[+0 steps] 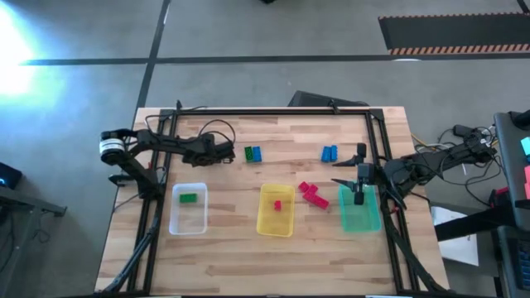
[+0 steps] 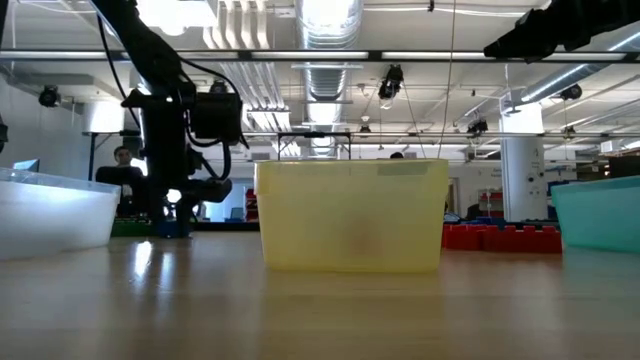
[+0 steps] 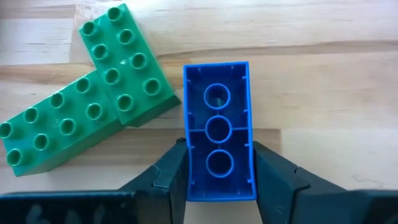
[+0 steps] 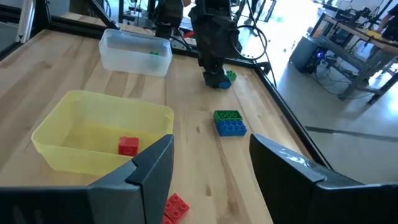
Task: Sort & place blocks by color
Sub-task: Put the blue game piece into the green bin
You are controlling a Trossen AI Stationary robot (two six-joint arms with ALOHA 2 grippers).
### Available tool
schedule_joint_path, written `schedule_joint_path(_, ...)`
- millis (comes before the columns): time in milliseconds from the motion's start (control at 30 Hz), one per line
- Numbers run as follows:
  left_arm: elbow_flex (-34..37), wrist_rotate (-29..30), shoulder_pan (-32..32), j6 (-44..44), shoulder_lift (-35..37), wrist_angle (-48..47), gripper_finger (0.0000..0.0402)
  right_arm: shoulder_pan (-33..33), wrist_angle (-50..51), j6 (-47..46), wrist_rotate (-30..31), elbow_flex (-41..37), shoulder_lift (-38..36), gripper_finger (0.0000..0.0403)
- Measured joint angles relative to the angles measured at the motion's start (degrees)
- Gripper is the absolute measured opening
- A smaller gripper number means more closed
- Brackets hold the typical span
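1. The left gripper (image 3: 217, 180) is low over the table's far edge, left of centre, its fingers (image 3: 165, 177) pressed against both long sides of an upturned blue block (image 3: 217, 130). Two green blocks (image 3: 81, 118) lie just beside it.
2. The clear tray (image 1: 189, 209), toward the near-left corner, holds one green block (image 1: 189, 197).
3. The yellow tray (image 1: 277, 210), centre, holds one red block (image 1: 277, 204). More red blocks (image 1: 311, 193) lie on the table just to its right.
4. A blue pair (image 4: 229, 122) sits near the far edge, right of centre.
5. The teal tray (image 1: 361, 217), toward the right edge, looks empty. The right gripper (image 4: 208, 165) hovers over it, fingers apart, holding nothing.
6. Step in hand, as I judge it: gripping a blue block. Next: set it back down on the table beside the green ones.
7. No readable writing or brand shows.
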State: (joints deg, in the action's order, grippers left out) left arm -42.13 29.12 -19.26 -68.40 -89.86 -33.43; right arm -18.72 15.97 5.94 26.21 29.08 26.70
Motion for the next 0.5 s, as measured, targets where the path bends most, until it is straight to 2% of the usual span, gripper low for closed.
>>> schedule_joint_path(167,-1.18,2.32,2.91,2.93,0.38,0.59,0.012,0.0,-0.56,0.2,0.0,-0.02,0.01,0.0201)
schedule_joint_path(333,-2.27,4.5,7.56,8.5,2.49,5.52,0.012,0.0,-3.6,0.81,-0.02,-0.42,0.46,0.0201)
schedule_joint_path(500,-3.83,7.68,12.99,18.05,6.77,11.13,0.012,0.0,-9.72,3.24,-0.13,-1.4,2.11,0.0201)
